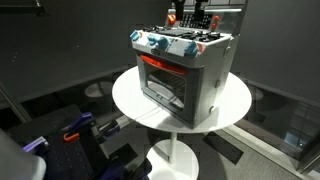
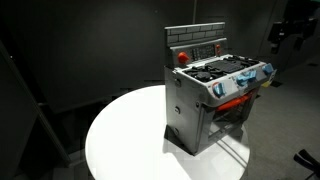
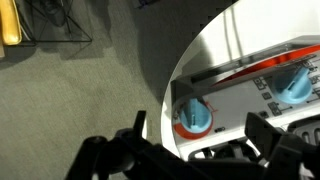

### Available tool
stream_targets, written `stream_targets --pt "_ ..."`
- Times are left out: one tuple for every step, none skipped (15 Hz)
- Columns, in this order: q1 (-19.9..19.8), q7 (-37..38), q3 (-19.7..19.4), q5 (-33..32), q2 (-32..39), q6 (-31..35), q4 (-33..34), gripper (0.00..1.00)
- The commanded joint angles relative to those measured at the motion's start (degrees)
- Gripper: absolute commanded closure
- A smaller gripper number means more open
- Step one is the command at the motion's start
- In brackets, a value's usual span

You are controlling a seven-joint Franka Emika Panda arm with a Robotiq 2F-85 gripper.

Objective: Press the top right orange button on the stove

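Nearest, in the wrist view, the gripper (image 3: 198, 130) hangs with its fingers spread apart above two blue knobs (image 3: 195, 116) (one sits at 2 o'clock). One stove (image 2: 205, 105) stands toward 3 o'clock on one round white table (image 2: 120, 140). Grey carpet (image 3: 70, 100) lies below and dark walls (image 2: 80, 50) stand beyond.

Gripper (image 3: 198, 150) enters wrist view from bottom edge, dark & blurry, jaws spread wide apart. Both fingers (image 3: 135, 140) point up-frame, approx level w/ each other. In an exterior view gripper (image 1: 195, 12) hangs at top edge, pointing down, upper part cropped by frame. In an exterior view arm (image 2: 288, 30) is only a dark shape at upper right vs dark bg; jaws too small to read there.
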Motion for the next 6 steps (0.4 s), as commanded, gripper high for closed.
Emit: stream_targets --pt "-1.63 -0.86 0.92 -0.63 -4.94 1.11 -4.87 0.0" --pt "-1.75 -1.21 0.93 -0.46 -4.99 -0.03 -4.99 0.0" --pt "-1.62 -0.34 1.17 0.29 -3.0 0.25 -3.22 0.0" --pt "-1.7 -0.36 1.2 0.3 -3.32 0.24 -3.62 0.0" --pt "-1.7 -0.35 1.26 0.29 -3.27 0.25 -3.62 0.0" --pt "-1.68 -0.35 1.32 0.29 -3.22 0.26 -3.62 0.0"
